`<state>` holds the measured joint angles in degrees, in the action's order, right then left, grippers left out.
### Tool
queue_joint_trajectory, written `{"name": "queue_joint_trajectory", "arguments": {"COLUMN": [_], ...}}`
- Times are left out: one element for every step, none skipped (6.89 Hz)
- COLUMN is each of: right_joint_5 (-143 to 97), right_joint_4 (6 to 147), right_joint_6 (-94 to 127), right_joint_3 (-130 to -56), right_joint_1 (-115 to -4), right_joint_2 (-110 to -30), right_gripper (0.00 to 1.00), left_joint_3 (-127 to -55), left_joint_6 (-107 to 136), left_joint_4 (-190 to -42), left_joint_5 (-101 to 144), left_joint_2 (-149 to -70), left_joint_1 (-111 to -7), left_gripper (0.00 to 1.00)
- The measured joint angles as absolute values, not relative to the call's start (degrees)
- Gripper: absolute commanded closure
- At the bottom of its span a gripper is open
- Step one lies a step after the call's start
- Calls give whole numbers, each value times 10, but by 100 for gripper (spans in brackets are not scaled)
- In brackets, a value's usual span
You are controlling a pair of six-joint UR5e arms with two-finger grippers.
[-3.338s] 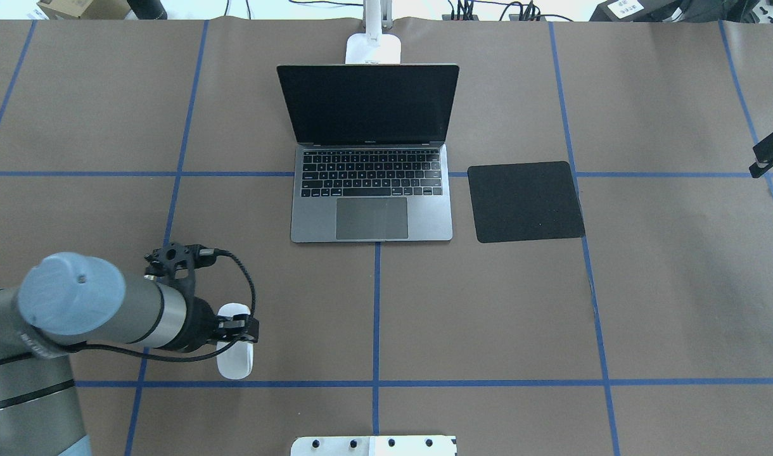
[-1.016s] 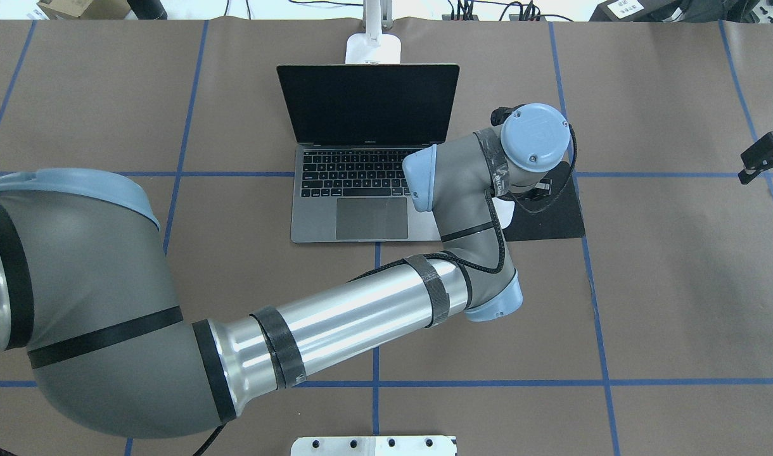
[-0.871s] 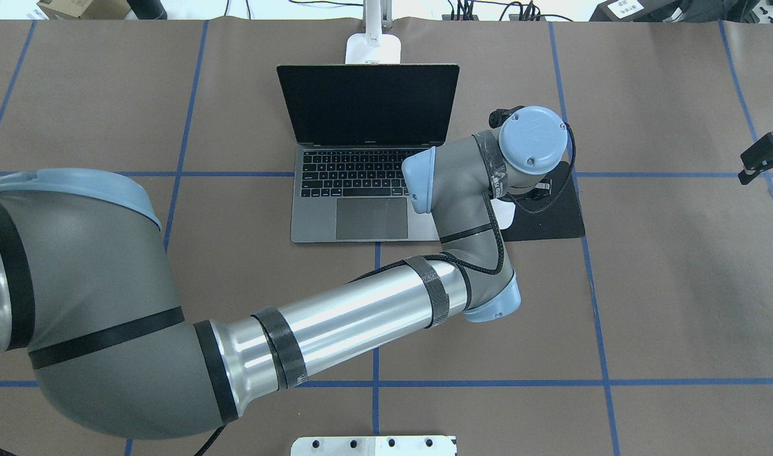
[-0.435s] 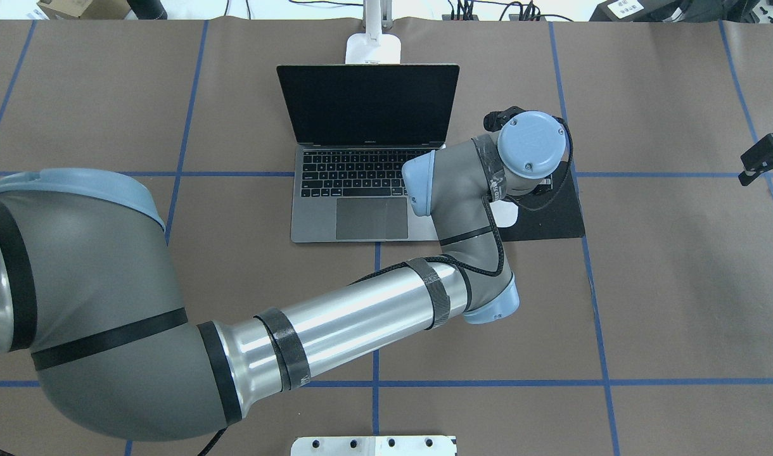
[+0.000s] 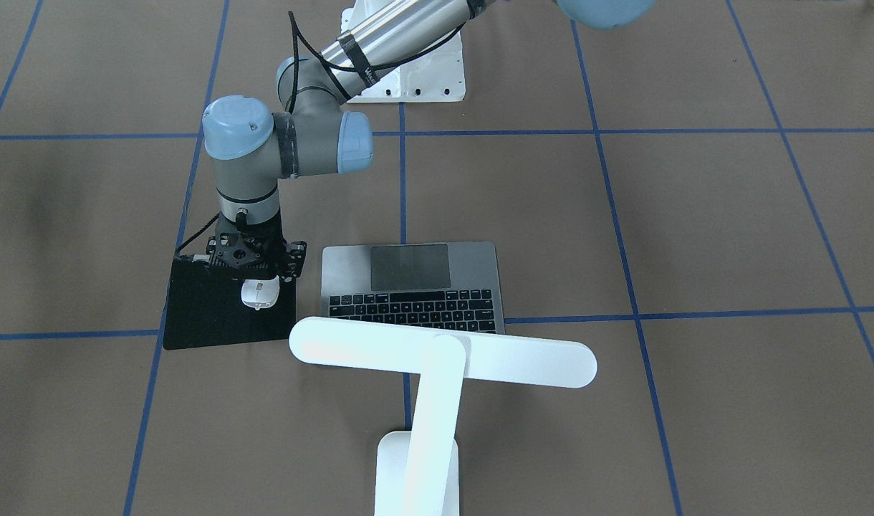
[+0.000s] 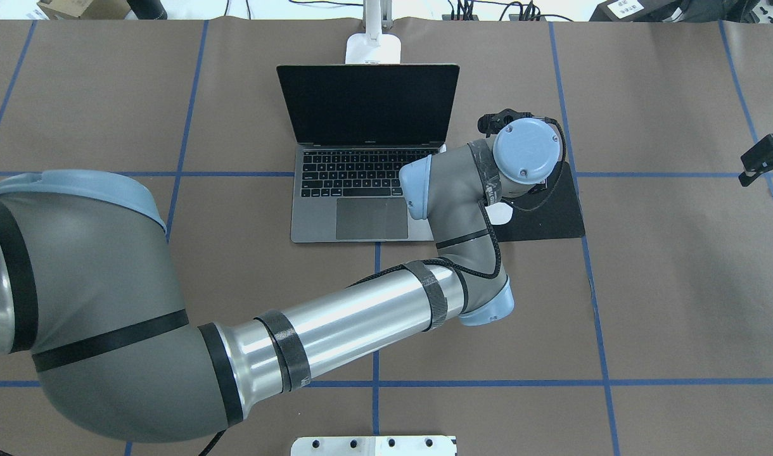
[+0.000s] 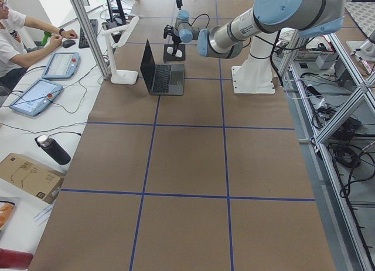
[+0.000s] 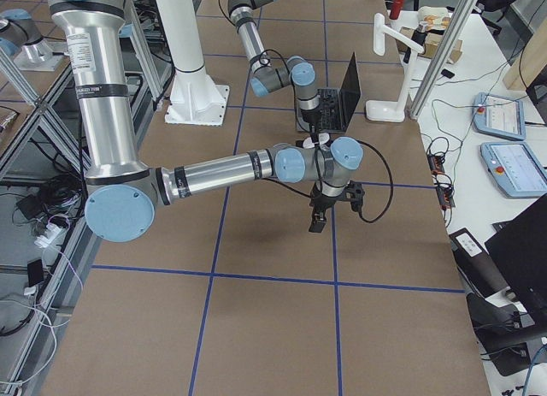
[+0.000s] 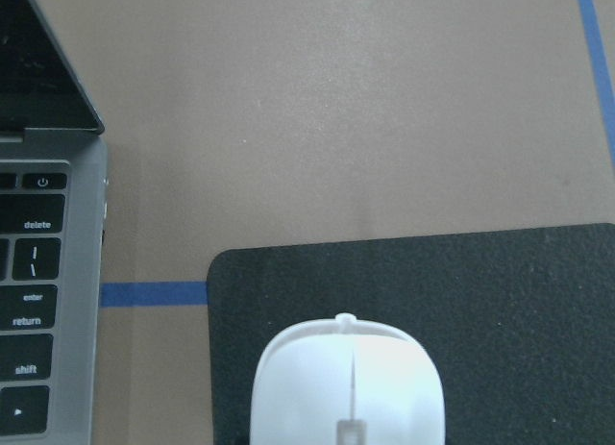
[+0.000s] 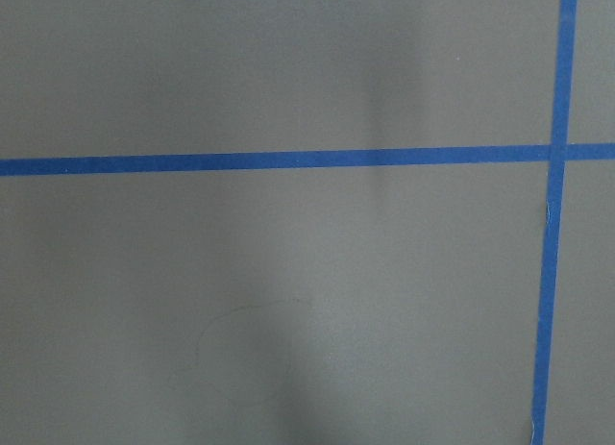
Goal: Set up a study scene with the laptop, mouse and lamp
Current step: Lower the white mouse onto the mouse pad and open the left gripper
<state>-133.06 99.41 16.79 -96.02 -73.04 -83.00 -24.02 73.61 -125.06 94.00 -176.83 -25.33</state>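
The open grey laptop [image 6: 361,218] sits at the table's far middle, and also shows in the front-facing view [image 5: 473,269]. The white lamp [image 5: 444,355] stands behind it, with its bar head over the screen and its base [image 6: 374,47] at the far edge. My left gripper [image 5: 254,271] is shut on the white mouse [image 5: 260,294] and holds it over the black mat [image 5: 200,315], near the mat's laptop-side edge. The left wrist view shows the mouse [image 9: 348,383] above the mat [image 9: 500,301]. My right gripper [image 6: 763,158] hangs over bare table at the right edge; it is open.
The left arm [image 6: 336,323] stretches across the table's middle, and its wrist covers the laptop's right front corner in the overhead view. The white robot pedestal [image 5: 408,72] is at the robot's side. Blue tape lines [image 10: 288,160] grid the brown table cover.
My left arm has carried the mouse from the near left of the table to the black mat. Over the last second its wrist shifted slightly left and nearer to me. The right gripper barely moved.
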Motion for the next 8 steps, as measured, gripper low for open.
{"name": "queue_joint_trajectory", "arguments": {"right_joint_5": [-1331,-1331,-1332,-1334,-1336,-1337,-1337,-1337], "right_joint_4": [990,978,963,955,951,950,949,949], "right_joint_6": [168,168,168,169,170,170,171,171], "right_joint_3": [-957,-948,-939,-935,-934,-934,-935,-936], "right_joint_1": [-730,-730,-730,-730,-730,-730,-730,-730], "right_joint_2": [-830,-830,-830,-830,-830,-829,-829,-828], "right_gripper": [1,1,1,1,1,1,1,1], "left_joint_3": [-237,-237,-237,-238,-245,-260,-290,-348], "left_joint_6": [736,736,737,737,736,733,720,693], "left_joint_4": [-1252,-1253,-1253,-1254,-1253,-1245,-1214,-1152], "left_joint_5": [938,937,936,936,938,943,963,1000], "left_joint_2": [-1768,-1768,-1770,-1773,-1778,-1779,-1776,-1757], "left_joint_1": [-253,-253,-253,-254,-255,-258,-270,-290], "left_gripper": [0,0,0,0,0,0,0,0]}}
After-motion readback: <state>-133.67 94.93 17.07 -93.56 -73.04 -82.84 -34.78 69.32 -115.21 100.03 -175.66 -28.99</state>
